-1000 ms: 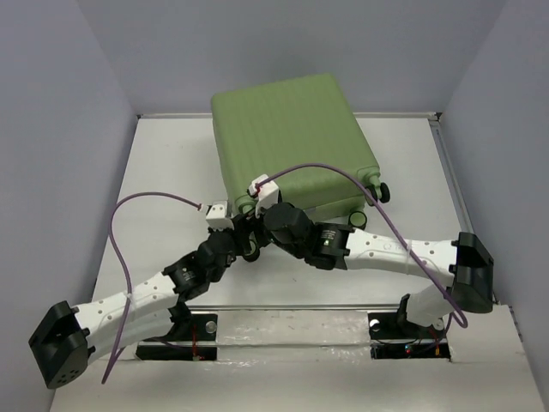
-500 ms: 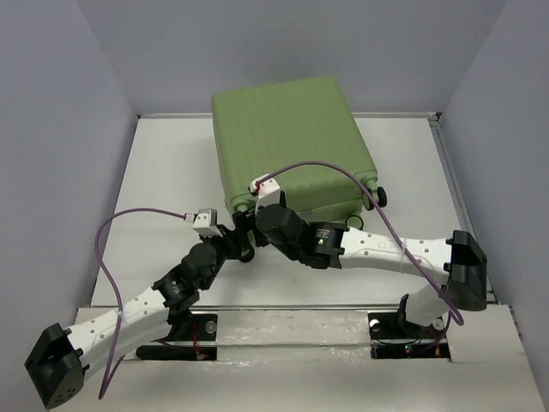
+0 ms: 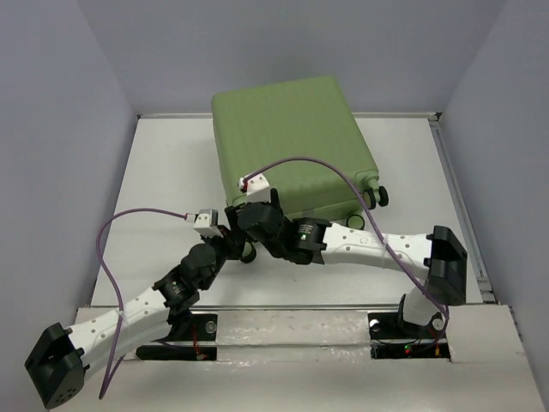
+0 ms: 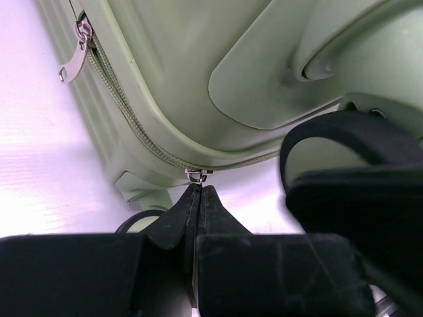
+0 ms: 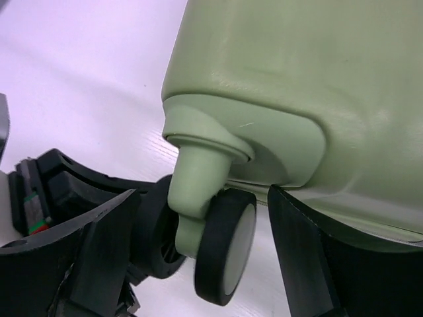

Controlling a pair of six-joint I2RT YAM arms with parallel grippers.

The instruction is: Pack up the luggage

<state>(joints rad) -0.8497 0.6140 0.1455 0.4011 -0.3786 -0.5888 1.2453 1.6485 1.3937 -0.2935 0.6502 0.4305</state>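
Note:
The luggage [image 3: 292, 137], a light-green ribbed hard-shell suitcase, lies closed and flat at the back middle of the white table. My left gripper [image 3: 235, 244] is at its near left corner. In the left wrist view the left gripper [image 4: 199, 190] is shut on a metal zipper pull, and the slider [image 4: 197, 176] sits right at the fingertips on the green zipper track. A second silver zipper pull [image 4: 73, 56] hangs further along the track. My right gripper [image 3: 250, 216] is open. In the right wrist view it [image 5: 205, 228] straddles a black-and-green caster wheel [image 5: 228, 247] without touching it.
Another caster wheel [image 3: 380, 196] sticks out at the suitcase's near right corner. Purple cables [image 3: 343, 176] loop over both arms. Grey walls close the table on the left, back and right. The two arms cross close together at the suitcase's near left corner.
My right gripper has turned slightly at the left caster wheel. My left gripper drew back slightly to the left, then stayed still.

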